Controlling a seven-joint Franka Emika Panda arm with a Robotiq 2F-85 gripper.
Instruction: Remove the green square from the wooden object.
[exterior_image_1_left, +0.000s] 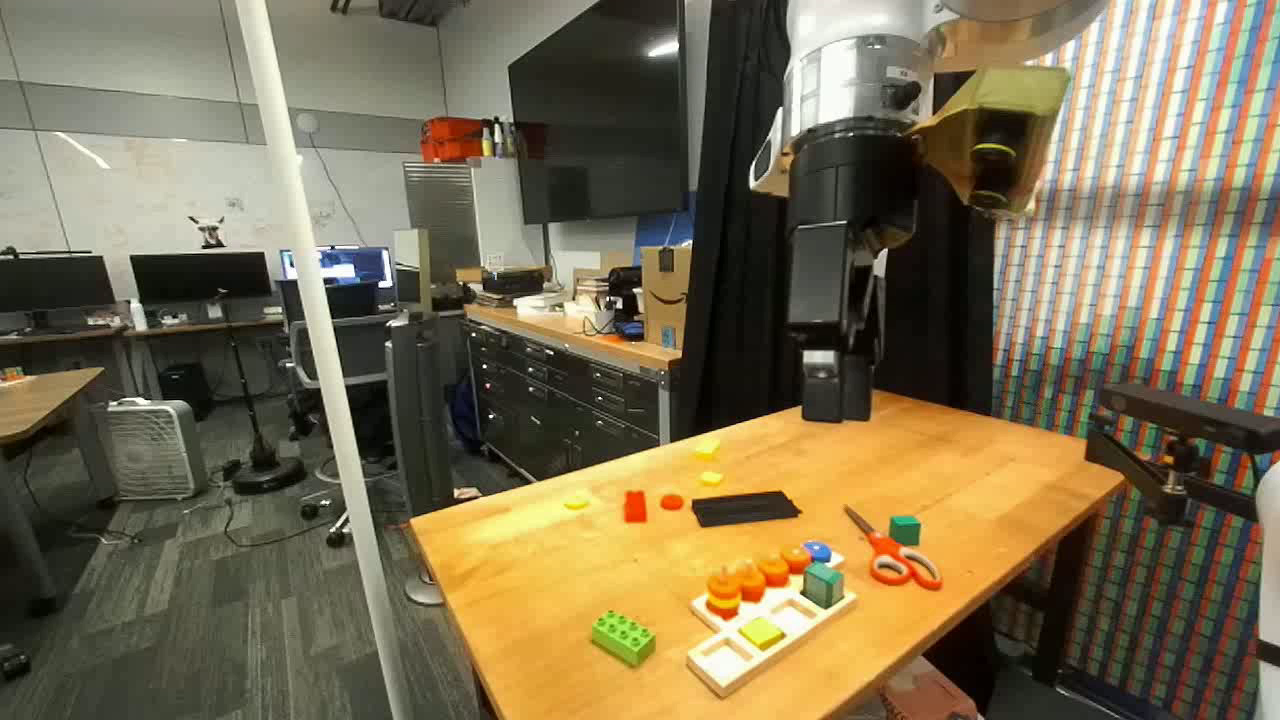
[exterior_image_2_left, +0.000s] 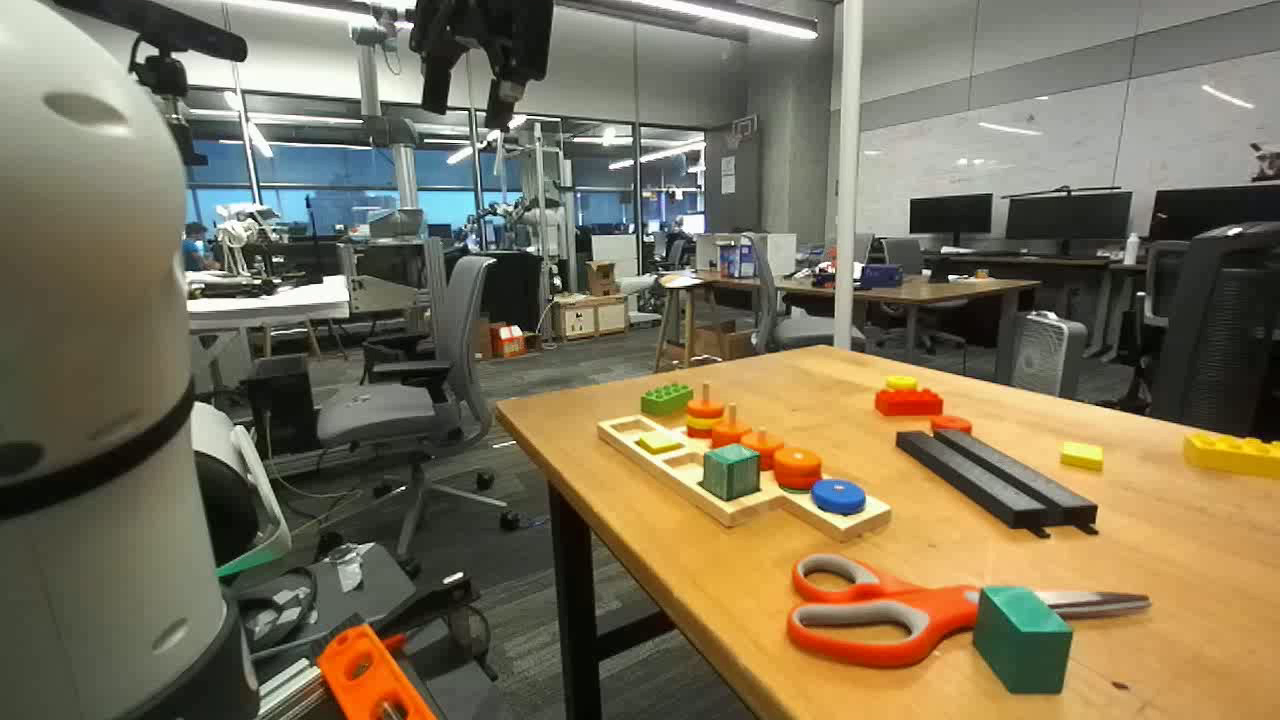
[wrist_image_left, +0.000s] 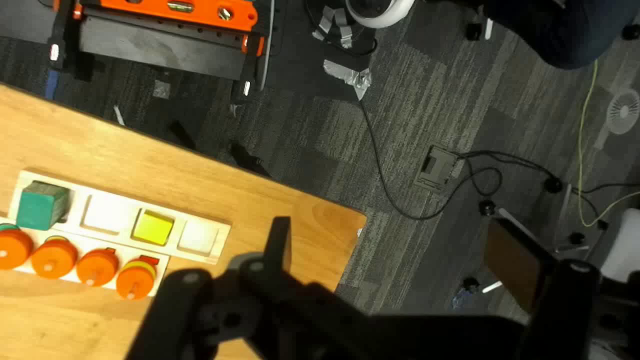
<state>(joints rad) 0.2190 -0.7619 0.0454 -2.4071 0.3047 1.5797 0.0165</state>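
Note:
The wooden object (exterior_image_1_left: 722, 664) is a pale tray with square compartments and a row of pegs holding orange rings and a blue disc. It also shows in an exterior view (exterior_image_2_left: 858, 520) and the wrist view (wrist_image_left: 198, 237). A dark green square block (exterior_image_1_left: 823, 586) sits in its end compartment, rising above the rim; it also shows in an exterior view (exterior_image_2_left: 732, 472) and the wrist view (wrist_image_left: 35, 211). A flat yellow square (wrist_image_left: 153, 228) lies in another compartment. My gripper (wrist_image_left: 392, 240) is open and empty, high above the table (exterior_image_1_left: 560, 600) and apart from the tray, also seen in both exterior views (exterior_image_1_left: 838, 400) (exterior_image_2_left: 468, 105).
Orange scissors (exterior_image_2_left: 880, 620) and a second green block (exterior_image_2_left: 1022, 640) lie near the tray. A light green brick (exterior_image_1_left: 623, 638) lies at its opposite end. Black bars (exterior_image_1_left: 745, 508), red pieces (exterior_image_1_left: 635, 506) and yellow pieces (exterior_image_1_left: 708, 450) lie farther off. A camera mount (exterior_image_1_left: 1180, 440) stands at the table's side.

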